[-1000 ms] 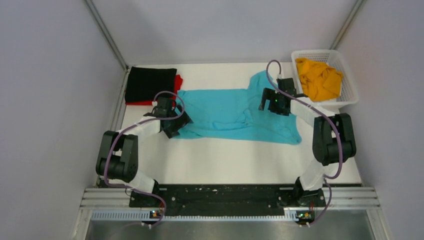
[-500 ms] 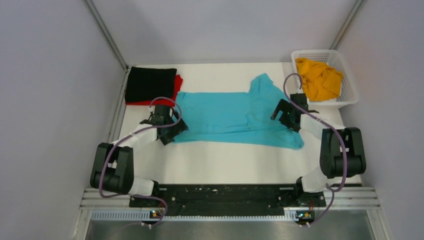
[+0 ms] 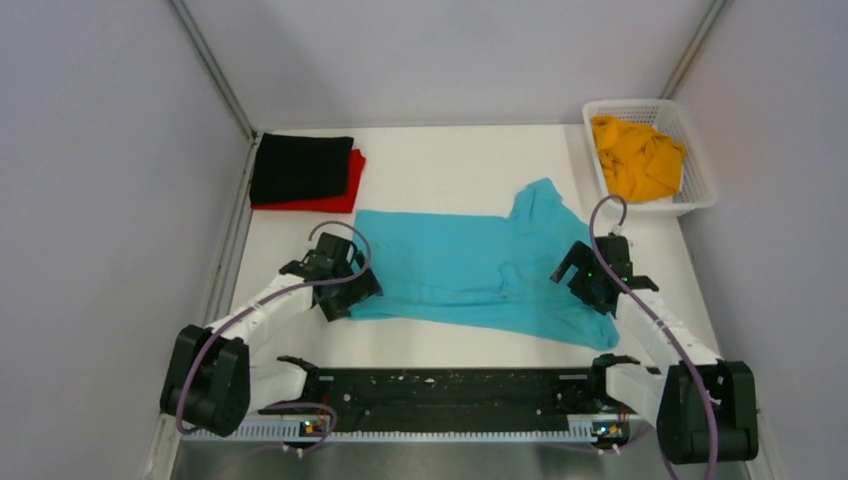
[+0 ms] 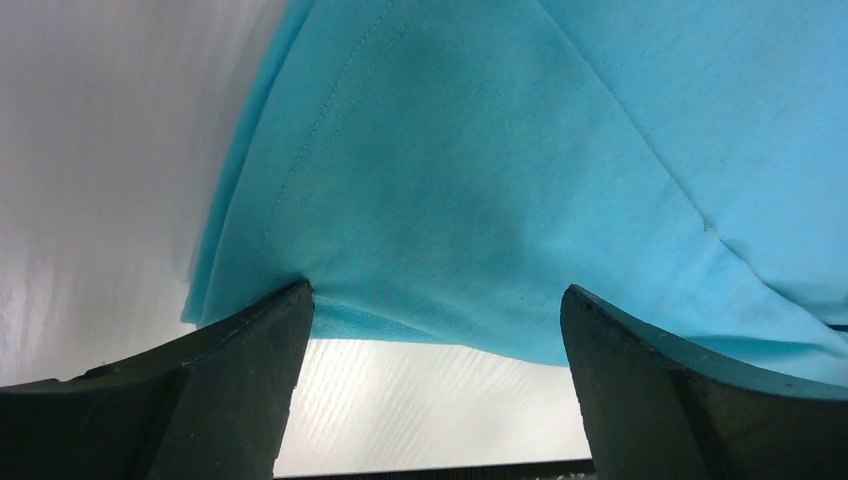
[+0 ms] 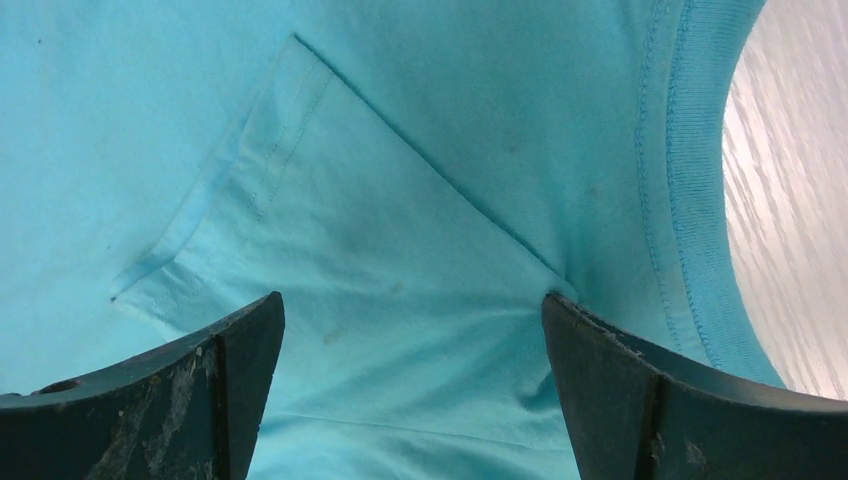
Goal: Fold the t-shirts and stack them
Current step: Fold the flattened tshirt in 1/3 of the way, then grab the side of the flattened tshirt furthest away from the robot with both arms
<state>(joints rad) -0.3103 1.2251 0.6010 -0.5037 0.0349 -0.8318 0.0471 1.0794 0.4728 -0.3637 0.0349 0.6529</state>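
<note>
Left gripper (image 4: 435, 292), jaws wide apart and clamping nothing, presses turquoise t-shirt (image 3: 460, 270) hem beneath its tips; right gripper (image 5: 410, 300), equally spread, bears down beside collar (image 5: 690, 170), judged to flatten cloth for folding

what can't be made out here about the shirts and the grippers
- Red shirt: top view, mostly under the black shirt, so its fold is hidden.
- Orange shirt: top view, crumpled in the basket; its own folds hide its shape.
- Turquoise shirt: both wrist views cut it off at the frame edges. In the top view the left gripper and right gripper hide the cloth beneath them.
</note>
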